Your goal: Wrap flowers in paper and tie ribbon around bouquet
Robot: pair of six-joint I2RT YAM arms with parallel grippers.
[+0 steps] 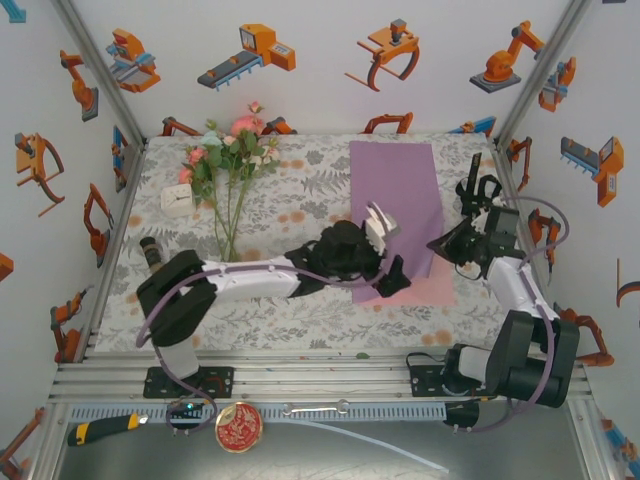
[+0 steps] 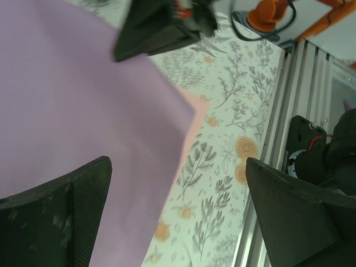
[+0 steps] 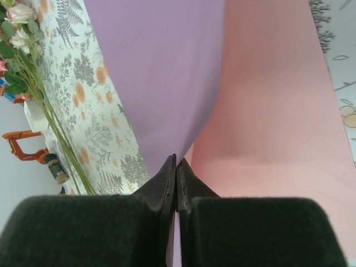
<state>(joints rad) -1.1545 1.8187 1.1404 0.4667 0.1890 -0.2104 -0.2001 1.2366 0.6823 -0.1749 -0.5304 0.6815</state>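
the paper (image 1: 392, 185) is clamped at its near right edge by the right gripper (image 3: 176, 162); the left gripper (image 2: 178, 167), nearer the flowers (image 1: 232, 160), is spread wide alongside.

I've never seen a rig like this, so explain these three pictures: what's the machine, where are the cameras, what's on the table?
These are two robot arms bolted at a table's near edge. One picture looks down from above. The other two come from a camera on each wrist. On the flowered tablecloth lie a bunch of flowers and a lilac sheet of paper, pink underneath. The right arm has its jaws shut on the paper's edge. The left arm holds its jaws wide open over the paper, gripping nothing.
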